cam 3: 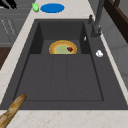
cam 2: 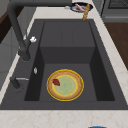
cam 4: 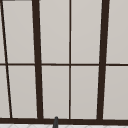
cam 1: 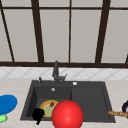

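Note:
My left hand (cam 1: 38, 115) hovers off the front of the counter, well away from the dark sink (cam 1: 27, 105) and a round yellow-rimmed plate (cam 1: 48, 108) that lies in the left basin. The plate (cam 2: 65, 85) has a green middle and a small red piece (cam 2: 56, 82) on it. Straight black fingers (cam 3: 7, 3) of a hand show at the far front edge in the right side view, apart from everything. A large red ball (cam 1: 67, 115) fills the front middle, just right of the left hand; what holds it is hidden.
A dark faucet (cam 1: 56, 71) stands behind the sink. A blue plate (cam 1: 7, 103) and a green object (cam 1: 2, 118) lie on the left counter. On the right counter are a baguette (cam 1: 117, 114) and a dark bowl (cam 1: 125, 107). A window spans the back.

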Available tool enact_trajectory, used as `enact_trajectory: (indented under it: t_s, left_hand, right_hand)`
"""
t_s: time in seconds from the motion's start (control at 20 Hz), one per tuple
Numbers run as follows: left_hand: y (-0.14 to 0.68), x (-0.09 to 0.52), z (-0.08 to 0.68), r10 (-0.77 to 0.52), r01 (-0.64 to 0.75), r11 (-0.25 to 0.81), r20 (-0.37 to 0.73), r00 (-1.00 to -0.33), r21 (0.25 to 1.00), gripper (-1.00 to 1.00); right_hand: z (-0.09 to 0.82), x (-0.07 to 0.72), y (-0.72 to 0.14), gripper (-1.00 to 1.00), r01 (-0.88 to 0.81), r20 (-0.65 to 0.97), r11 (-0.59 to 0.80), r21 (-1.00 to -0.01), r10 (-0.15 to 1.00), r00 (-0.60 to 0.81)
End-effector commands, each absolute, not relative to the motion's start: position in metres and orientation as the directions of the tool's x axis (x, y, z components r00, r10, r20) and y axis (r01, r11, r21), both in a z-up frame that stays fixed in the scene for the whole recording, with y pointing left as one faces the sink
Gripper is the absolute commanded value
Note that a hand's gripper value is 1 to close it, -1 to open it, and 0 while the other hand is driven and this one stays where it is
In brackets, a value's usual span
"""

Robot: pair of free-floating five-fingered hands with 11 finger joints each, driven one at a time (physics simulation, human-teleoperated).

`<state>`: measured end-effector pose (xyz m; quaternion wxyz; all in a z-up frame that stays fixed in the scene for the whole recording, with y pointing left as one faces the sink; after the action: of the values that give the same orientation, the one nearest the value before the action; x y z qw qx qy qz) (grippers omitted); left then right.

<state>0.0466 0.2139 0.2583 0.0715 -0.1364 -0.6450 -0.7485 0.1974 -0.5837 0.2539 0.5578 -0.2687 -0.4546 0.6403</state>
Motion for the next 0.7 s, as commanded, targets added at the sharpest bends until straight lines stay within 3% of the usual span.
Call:
enact_trajectory:
  t_s: [0.0,0.35,0.65]
  left_hand:
    - [0.214,0.047,0.258,0.069,0.283,-0.158,0.296,-0.953,0.946,0.00]
    - [0.214,0.047,0.258,0.069,0.283,-0.158,0.296,-0.953,0.946,0.00]
    - [0.214,0.047,0.258,0.069,0.283,-0.158,0.296,-0.953,0.946,0.00]
  right_hand:
    - [0.254,0.197,-0.606,-1.00,-0.470,0.208,0.077,-0.879,0.950,-0.235]
    - [0.247,0.209,-0.621,-1.00,-0.484,0.122,-0.009,-0.875,0.963,-0.239]
    - [0.247,0.208,-0.628,-1.00,-0.478,0.123,0.005,-0.878,0.969,-0.216]
